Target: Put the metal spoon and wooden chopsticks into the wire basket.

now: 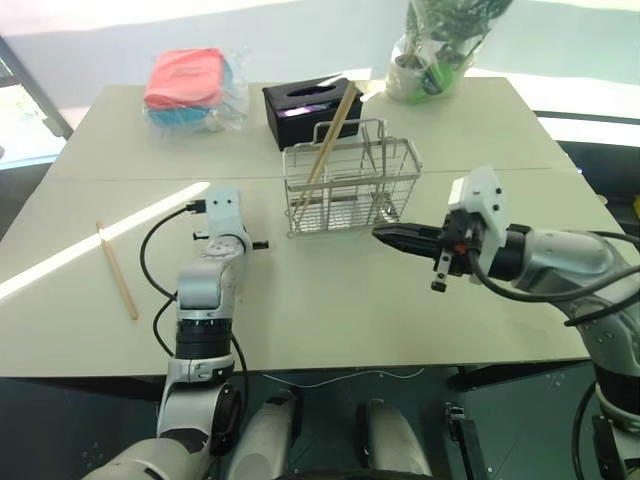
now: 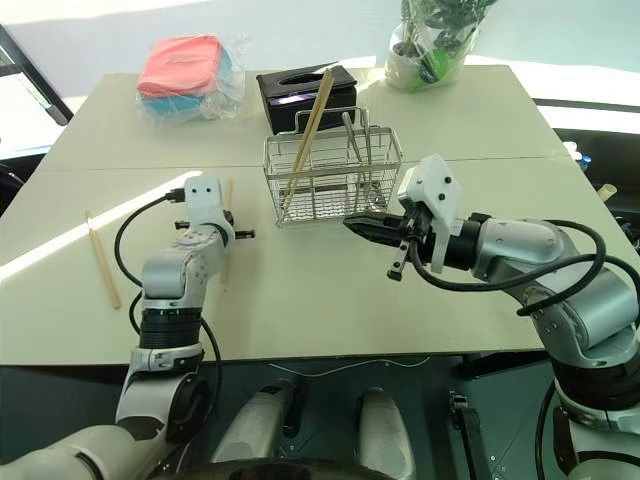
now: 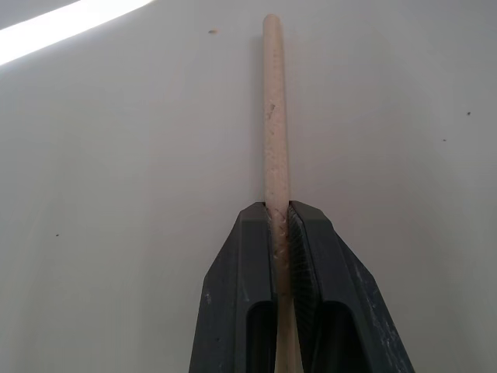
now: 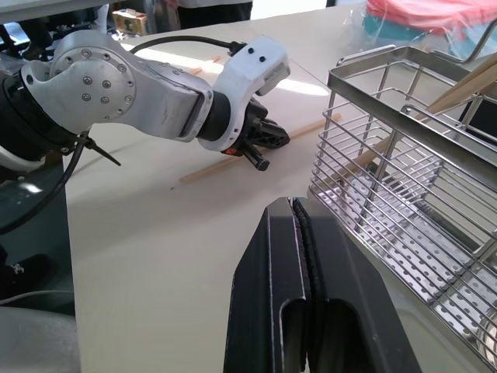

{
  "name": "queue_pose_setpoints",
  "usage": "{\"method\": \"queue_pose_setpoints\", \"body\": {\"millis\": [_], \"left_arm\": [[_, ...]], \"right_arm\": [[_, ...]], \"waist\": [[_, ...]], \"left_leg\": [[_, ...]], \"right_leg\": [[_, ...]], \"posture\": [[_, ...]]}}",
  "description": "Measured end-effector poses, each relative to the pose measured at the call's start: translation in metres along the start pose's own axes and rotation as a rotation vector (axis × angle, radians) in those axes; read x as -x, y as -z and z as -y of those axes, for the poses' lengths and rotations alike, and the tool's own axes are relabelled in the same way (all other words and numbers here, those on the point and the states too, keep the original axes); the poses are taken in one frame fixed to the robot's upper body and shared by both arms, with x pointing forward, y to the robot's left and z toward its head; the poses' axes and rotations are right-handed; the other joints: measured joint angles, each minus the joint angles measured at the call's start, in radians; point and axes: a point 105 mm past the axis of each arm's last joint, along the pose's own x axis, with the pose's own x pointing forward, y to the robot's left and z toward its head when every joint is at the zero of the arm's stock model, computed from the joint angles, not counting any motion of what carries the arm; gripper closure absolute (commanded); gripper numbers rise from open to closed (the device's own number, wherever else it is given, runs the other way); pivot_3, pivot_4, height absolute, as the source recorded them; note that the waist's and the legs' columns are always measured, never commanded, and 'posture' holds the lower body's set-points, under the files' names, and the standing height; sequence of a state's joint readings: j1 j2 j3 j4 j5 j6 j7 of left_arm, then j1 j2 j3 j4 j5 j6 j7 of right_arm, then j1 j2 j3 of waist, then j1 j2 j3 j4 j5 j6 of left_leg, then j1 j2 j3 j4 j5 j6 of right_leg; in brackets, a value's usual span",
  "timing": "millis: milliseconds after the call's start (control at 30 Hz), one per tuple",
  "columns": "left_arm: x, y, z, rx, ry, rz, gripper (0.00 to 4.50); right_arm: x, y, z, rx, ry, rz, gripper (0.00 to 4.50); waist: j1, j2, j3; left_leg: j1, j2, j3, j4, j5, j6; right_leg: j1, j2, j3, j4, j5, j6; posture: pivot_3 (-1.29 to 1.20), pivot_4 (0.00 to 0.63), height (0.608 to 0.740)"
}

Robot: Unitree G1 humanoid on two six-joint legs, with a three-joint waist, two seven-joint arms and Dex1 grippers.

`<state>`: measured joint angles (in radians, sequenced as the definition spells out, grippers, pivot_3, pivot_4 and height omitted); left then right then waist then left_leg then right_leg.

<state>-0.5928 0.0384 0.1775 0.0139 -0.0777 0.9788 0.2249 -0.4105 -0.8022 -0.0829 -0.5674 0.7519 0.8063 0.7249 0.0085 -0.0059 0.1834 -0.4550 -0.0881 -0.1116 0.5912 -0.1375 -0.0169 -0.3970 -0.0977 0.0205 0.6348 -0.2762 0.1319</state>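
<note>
The chopstick (image 3: 276,140) lies flat on the desk (image 1: 330,300), pinched by the left gripper (image 3: 281,233) near its middle; it looks light, stiff and thin, likely to pivot, so a grip nearer one end would be less steady. The right gripper (image 4: 299,233) hovers by the basket (image 1: 345,185), jaws pressed together, empty. Two chopsticks (image 1: 330,135) and the spoon (image 2: 352,140) stand in the basket; another (image 1: 117,270) lies well left.

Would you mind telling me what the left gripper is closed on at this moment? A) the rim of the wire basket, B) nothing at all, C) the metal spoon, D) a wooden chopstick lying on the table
D: in the left wrist view the left gripper has its two black fingers pressed against either side of a wooden chopstick that runs out ahead of them over the table.
</note>
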Motion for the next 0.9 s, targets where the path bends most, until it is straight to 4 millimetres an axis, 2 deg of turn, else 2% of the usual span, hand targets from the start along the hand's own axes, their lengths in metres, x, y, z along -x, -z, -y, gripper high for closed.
{"method": "queue_pose_setpoints", "body": {"millis": [233,300,367,467,600,733,900], "left_arm": [[-0.001,0.0,-0.012,-0.009,0.028,0.059,4.47],[-0.003,-0.007,-0.019,0.006,0.035,0.107,4.47],[-0.001,-0.027,-0.031,0.031,0.055,0.203,4.47],[0.01,-0.076,-0.047,0.025,0.113,0.407,4.47],[0.034,-0.138,-0.045,-0.016,0.262,0.676,4.47],[0.05,-0.162,-0.028,-0.012,0.465,0.858,4.47],[0.071,-0.183,0.006,0.106,0.807,0.983,4.47]], "right_arm": [[0.001,0.001,0.003,0.005,0.01,0.0,4.5],[0.0,0.001,0.004,0.001,0.013,0.002,4.5],[-0.001,0.001,0.004,-0.01,0.016,0.015,4.5],[-0.002,0.001,0.005,-0.023,0.025,0.03,4.5],[-0.002,-0.004,0.01,-0.043,0.068,0.084,4.5],[0.003,-0.012,0.021,-0.06,0.145,0.148,4.5],[0.008,-0.017,0.027,-0.048,0.213,0.187,4.5]], "waist": [[-0.004,0.0,0.0],[-0.001,0.0,0.0],[0.002,-0.001,0.001],[0.008,-0.002,0.001],[0.012,-0.002,0.001],[0.006,-0.002,0.001],[0.003,-0.002,0.001]], "left_leg": [[0.003,0.0,0.0,-0.002,-0.001,-0.001],[0.003,0.0,0.0,-0.002,-0.001,-0.001],[0.002,0.0,0.0,-0.001,-0.001,-0.001],[-0.001,0.0,0.0,0.0,-0.001,-0.001],[-0.002,-0.001,0.0,0.0,-0.001,-0.001],[-0.002,-0.001,0.0,0.0,0.0,0.0],[-0.003,-0.001,0.0,0.0,0.0,0.001]], "right_leg": [[0.002,0.0,0.001,0.0,0.0,0.0],[0.001,0.0,0.001,0.0,0.0,-0.001],[0.001,0.0,0.001,0.0,0.0,-0.001],[-0.001,0.0,0.0,0.0,0.0,-0.001],[0.0,-0.001,0.0,-0.002,0.0,-0.001],[0.0,-0.001,0.0,-0.002,0.0,-0.001],[-0.001,-0.001,0.0,-0.002,0.0,-0.001]], "posture": [[0.0,0.15,0.74],[0.0,0.15,0.74],[0.0,0.15,0.74],[0.0,0.15,0.74],[0.0,0.15,0.74],[0.0,0.15,0.74],[0.0,0.15,0.74]]}}
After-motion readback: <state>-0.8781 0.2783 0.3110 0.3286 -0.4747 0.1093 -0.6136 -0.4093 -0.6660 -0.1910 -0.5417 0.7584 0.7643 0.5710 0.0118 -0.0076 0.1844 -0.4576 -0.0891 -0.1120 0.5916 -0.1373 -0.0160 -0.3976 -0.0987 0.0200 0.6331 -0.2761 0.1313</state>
